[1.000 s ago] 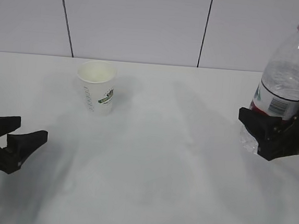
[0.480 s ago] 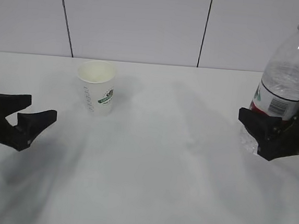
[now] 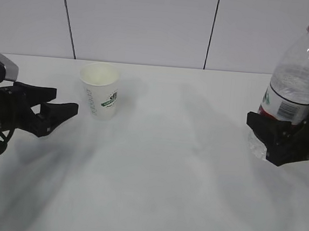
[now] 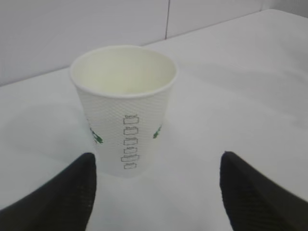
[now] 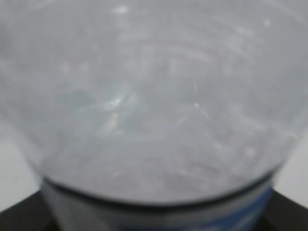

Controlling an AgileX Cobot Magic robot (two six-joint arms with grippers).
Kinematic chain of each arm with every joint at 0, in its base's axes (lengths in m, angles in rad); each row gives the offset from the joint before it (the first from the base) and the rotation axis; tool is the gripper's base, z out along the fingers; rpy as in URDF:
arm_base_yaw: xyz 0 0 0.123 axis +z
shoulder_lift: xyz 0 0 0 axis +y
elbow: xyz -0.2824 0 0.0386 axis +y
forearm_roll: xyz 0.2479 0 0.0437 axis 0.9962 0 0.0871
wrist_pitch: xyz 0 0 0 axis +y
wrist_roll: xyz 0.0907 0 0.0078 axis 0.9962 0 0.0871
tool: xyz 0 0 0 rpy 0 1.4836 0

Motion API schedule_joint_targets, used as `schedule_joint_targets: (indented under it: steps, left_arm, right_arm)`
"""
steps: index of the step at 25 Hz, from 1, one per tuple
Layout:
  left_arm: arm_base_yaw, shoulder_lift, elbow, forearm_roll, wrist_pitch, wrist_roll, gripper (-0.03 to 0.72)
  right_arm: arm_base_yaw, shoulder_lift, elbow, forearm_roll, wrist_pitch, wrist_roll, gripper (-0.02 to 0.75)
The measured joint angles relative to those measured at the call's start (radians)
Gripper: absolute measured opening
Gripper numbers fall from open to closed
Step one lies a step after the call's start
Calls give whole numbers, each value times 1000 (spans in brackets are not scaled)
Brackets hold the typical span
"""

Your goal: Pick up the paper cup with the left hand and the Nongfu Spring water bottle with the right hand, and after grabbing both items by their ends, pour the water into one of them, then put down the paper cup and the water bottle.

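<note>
White paper cup (image 3: 99, 89) upright, upper left of frame, just beyond left hand (image 3: 55, 108), fingers spread, not touching. Right hand (image 3: 274, 138) clamps Nongfu Spring water bottle (image 3: 295, 79) at far right. Risk: an off-centre approach tips the light cup.

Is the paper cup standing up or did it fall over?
Standing up. The paper cup sits on its base on the table, open rim facing up, and looks empty inside from the left wrist view.

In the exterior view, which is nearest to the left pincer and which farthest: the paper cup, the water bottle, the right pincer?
From the left pincer:
1. Paper cup, just to its right, not yet touched.
2. Right pincer, far right.
3. Water bottle, far right, gripped by that pincer; nearly level with it, hard to separate.
</note>
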Motion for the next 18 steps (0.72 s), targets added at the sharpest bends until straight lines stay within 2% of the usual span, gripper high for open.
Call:
schedule_joint_targets:
  steps: [4, 7, 10, 15, 18]
  left_arm:
    - [0, 79, -59, 68, 1, -41, 589]
    - [0, 122, -93, 74, 3, -47, 587]
    - [0, 164, -114, 34, 5, -47, 587]
    - [0, 193, -115, -90, 10, -47, 583]
    - [0, 193, -115, -106, -6, -47, 574]
  right_arm:
    - [0, 0, 0, 0, 22, 1, 498]
    - [0, 0, 0, 0, 29, 1, 498]
    - [0, 0, 0, 0, 30, 1, 498]
    - [0, 0, 0, 0, 32, 1, 498]
    - [0, 0, 0, 0, 32, 1, 498]
